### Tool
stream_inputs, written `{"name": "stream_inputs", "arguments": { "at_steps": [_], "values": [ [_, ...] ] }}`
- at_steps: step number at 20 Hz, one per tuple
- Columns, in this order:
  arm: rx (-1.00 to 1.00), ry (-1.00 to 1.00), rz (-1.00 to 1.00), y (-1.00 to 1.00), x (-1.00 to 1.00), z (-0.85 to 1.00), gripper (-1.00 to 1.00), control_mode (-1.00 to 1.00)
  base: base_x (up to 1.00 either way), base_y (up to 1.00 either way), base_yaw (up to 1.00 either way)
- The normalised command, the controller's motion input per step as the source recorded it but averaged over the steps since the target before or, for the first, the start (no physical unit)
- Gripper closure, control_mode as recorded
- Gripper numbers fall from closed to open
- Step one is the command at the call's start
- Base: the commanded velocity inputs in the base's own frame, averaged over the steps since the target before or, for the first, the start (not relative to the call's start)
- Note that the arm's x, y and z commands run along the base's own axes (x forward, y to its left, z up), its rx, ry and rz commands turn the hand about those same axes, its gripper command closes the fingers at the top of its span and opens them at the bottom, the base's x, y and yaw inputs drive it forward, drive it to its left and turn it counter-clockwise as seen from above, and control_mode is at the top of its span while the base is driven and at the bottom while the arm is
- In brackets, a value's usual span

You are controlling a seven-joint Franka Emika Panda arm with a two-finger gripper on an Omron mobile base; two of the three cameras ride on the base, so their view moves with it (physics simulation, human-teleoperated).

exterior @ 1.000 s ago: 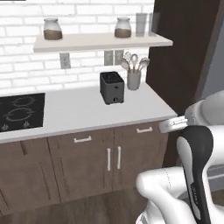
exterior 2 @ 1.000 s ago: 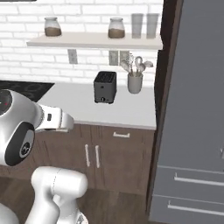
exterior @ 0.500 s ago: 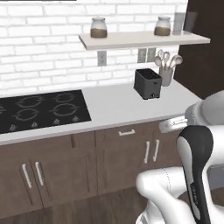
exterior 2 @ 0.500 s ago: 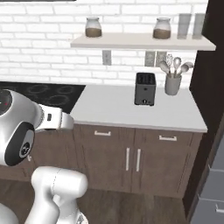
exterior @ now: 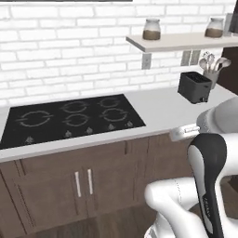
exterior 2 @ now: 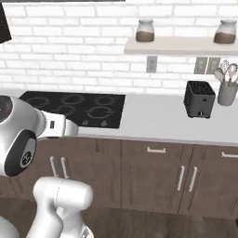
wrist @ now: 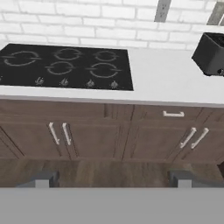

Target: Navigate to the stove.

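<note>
The stove (exterior: 69,121) is a flat glossy black cooktop set in the white counter, with grey burner rings and a row of small knobs along its front edge. It lies left of centre in the left base view, the stove (exterior 2: 76,108) sits at middle left in the right base view, and the stove (wrist: 65,65) is at upper left in the hand view. My gripper (wrist: 113,179) hangs out over the wooden floor in front of the cabinets, well short of the counter. Its two fingertips stand far apart with nothing between them.
A small black toaster (exterior: 195,87) stands on the counter (exterior: 158,109) right of the stove, with a utensil holder (exterior 2: 227,90) beside it. A wall shelf (exterior 2: 186,45) above carries jars. Brown cabinet doors (wrist: 61,140) run under the counter, and wooden floor lies before them.
The whole scene has slid to the right in both base views, so the cameras have moved left along the counter. The stove now shows fully and nearer the middle.
</note>
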Motion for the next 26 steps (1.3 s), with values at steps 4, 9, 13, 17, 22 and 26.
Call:
{"name": "stream_inputs", "arguments": {
  "at_steps": [4, 9, 13, 17, 22, 26],
  "values": [
    [0.00, 0.00, 0.00, 0.00, 0.00, 0.00, -1.00, 1.00, 0.54, 1.00, -0.01],
    [0.00, 0.00, 0.00, 0.00, 0.00, 0.00, -1.00, 1.00, 0.60, 0.87, 0.00],
    [0.00, 0.00, 0.00, 0.00, 0.00, 0.00, -1.00, 1.00, 0.87, 0.04, 0.08],
    [0.00, 0.00, 0.00, 0.00, 0.00, 0.00, -1.00, 1.00, 0.79, -0.58, 0.08],
    [0.00, 0.00, 0.00, 0.00, 0.00, 0.00, -1.00, 1.00, 0.98, -0.09, 0.04],
    [0.00, 0.00, 0.00, 0.00, 0.00, 0.00, -1.00, 1.00, 0.98, 0.06, 0.10]
  ]
}}
